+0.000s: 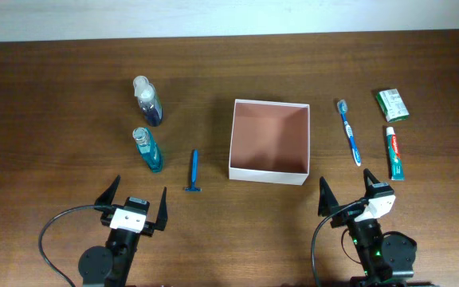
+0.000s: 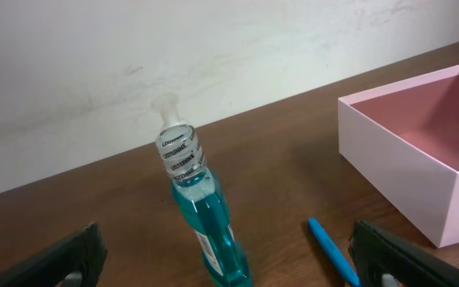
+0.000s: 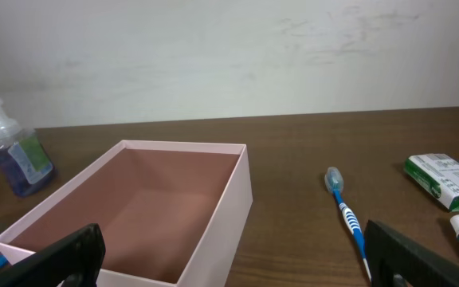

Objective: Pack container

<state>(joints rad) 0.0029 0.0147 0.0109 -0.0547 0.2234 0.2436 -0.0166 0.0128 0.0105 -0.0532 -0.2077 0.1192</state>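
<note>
The container (image 1: 268,174), a square white box with a pinkish-brown inside, sits empty at the table's middle; it also shows in the left wrist view (image 2: 405,167) and the right wrist view (image 3: 233,199). Left of it lie a blue razor (image 1: 194,171), a teal mouthwash bottle (image 1: 147,148) and a purple pump bottle (image 1: 147,100). Right of it lie a blue toothbrush (image 1: 349,131), a toothpaste tube (image 1: 394,154) and a green packet (image 1: 392,104). My left gripper (image 1: 136,206) is open and empty near the front edge, below the mouthwash bottle (image 2: 202,215). My right gripper (image 1: 347,196) is open and empty, below the toothbrush (image 3: 347,215).
The table is dark brown wood (image 1: 70,96). A pale wall (image 3: 213,56) runs along its far edge. Black cables loop beside both arm bases at the front.
</note>
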